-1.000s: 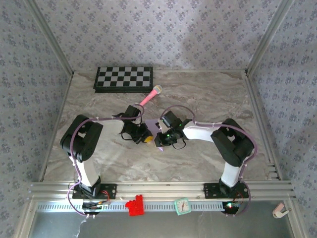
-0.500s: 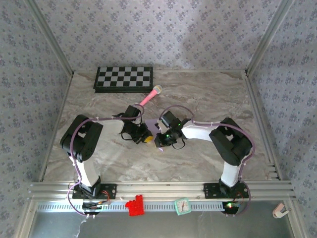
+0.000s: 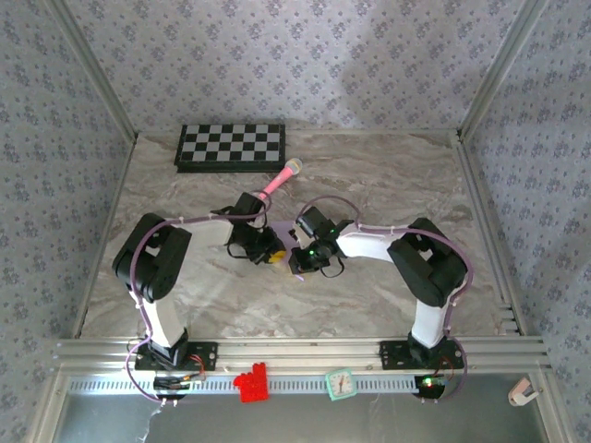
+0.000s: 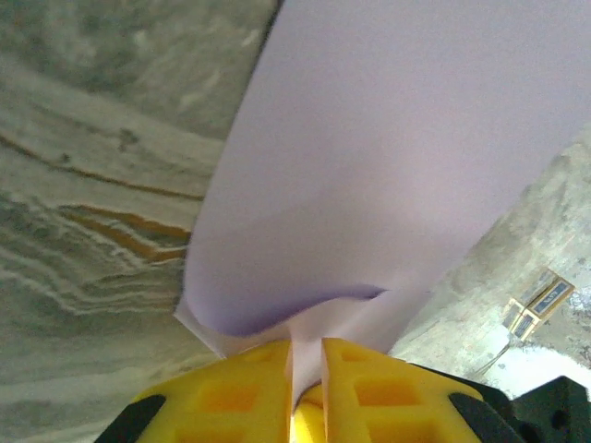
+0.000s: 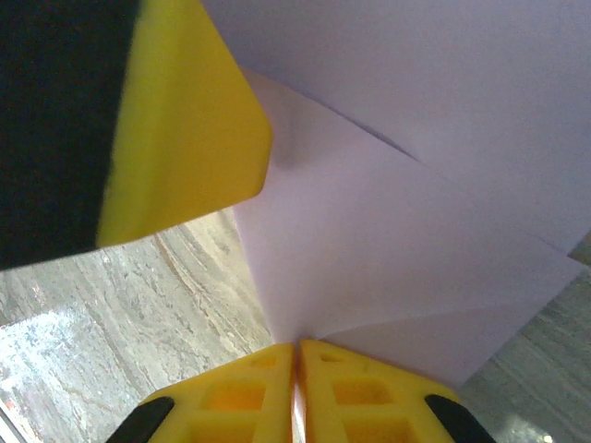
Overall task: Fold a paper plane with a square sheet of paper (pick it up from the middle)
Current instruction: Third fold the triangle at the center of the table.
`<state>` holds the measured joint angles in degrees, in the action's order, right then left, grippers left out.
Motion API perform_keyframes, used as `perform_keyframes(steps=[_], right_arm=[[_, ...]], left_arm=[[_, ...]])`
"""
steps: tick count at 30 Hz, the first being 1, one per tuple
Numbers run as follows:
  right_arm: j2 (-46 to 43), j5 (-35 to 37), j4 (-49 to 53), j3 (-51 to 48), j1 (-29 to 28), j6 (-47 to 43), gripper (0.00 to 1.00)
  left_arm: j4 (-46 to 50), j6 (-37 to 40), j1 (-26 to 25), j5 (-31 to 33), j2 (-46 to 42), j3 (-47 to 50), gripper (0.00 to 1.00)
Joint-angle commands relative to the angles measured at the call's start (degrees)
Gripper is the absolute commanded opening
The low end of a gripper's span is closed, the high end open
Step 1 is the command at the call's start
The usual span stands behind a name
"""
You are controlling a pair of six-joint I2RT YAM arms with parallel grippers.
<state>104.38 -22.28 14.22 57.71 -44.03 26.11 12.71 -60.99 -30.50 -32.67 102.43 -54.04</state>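
The square sheet of paper (image 3: pixel 296 274) is pale lavender and lies folded in layers at the table's middle, mostly hidden under both grippers. My left gripper (image 3: pixel 275 257) comes from the left. In the left wrist view its yellow jaws (image 4: pixel 307 343) stand nearly together with a flap of the curled paper (image 4: pixel 397 166) loose between them. My right gripper (image 3: pixel 297 259) comes from the right, and its jaws (image 5: pixel 296 345) are pressed shut on an edge of the paper (image 5: pixel 388 231). One of the left gripper's yellow fingers (image 5: pixel 185 138) rests on the sheet just ahead. No paper plane outline can be made out.
A black-and-white checkered board (image 3: pixel 231 147) lies at the back left and a pink toy microphone (image 3: pixel 280 179) just behind the grippers. The marble table (image 3: pixel 397 175) has walls on three sides. A red block (image 3: pixel 249 384) and a small green clock (image 3: pixel 340 383) sit on the front rail.
Both grippers stay together at the paper. The right arm has edged slightly left and the left wrist slightly back.
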Motion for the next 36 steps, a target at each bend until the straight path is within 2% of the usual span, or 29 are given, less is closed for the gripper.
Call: perform_keyframes(steps=[1,14,27,36], right_arm=[[2.15,2.61,4.31,0.61,-0.29,-0.23,0.12],[2.76,1.89,4.09,1.08,-0.07,1.04,0.11],[2.68,0.22,4.04,1.31,0.25,1.7,0.11],[-2.22,-3.35,1.86,3.26,1.46,3.6,0.15]], left_arm=[[0.86,3.1,-0.3,0.95,-3.04,-1.3,0.17],[1.01,6.21,-2.7,-0.61,-0.84,-1.39,0.12],[7.71,10.19,-2.56,6.06,1.72,-4.05,0.1],[9.19,9.5,-2.51,7.88,3.74,-2.98,0.06]])
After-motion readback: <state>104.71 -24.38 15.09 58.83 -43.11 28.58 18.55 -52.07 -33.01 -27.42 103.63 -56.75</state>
